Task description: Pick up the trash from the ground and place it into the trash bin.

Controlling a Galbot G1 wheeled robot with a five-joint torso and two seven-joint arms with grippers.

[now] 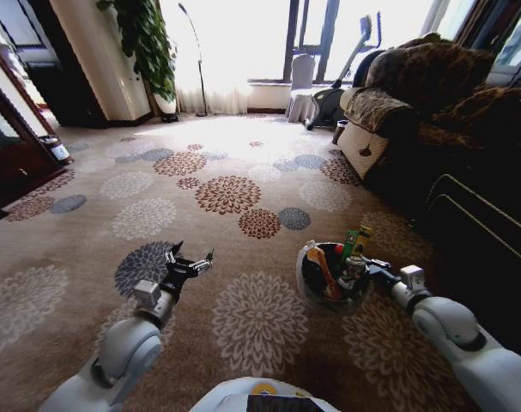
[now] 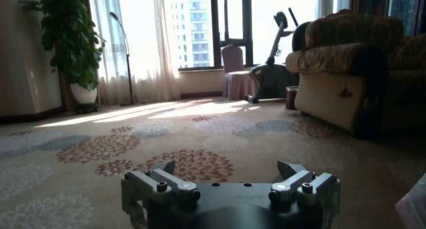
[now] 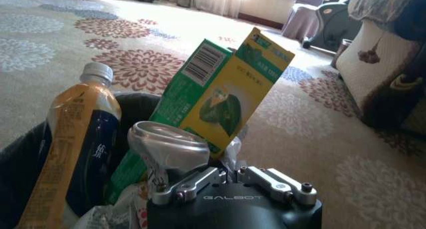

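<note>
- Right gripper point(image 3: 230, 175), jaws clenched on the bin's rim, sits over the trash bin point(image 1: 309, 290) on the carpet point(image 1: 243, 137).
- A crushed can lies loose in the bin with the green-and-yellow carton point(image 3: 223, 89) and bottle point(image 3: 70, 139).
- Left gripper point(image 1: 194, 262) hovers released, well apart.

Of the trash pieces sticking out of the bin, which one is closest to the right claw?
The crushed silver can: it sits directly against the right claw over the trash bin. The orange-labelled bottle and green-and-yellow carton stand farther off.
</note>
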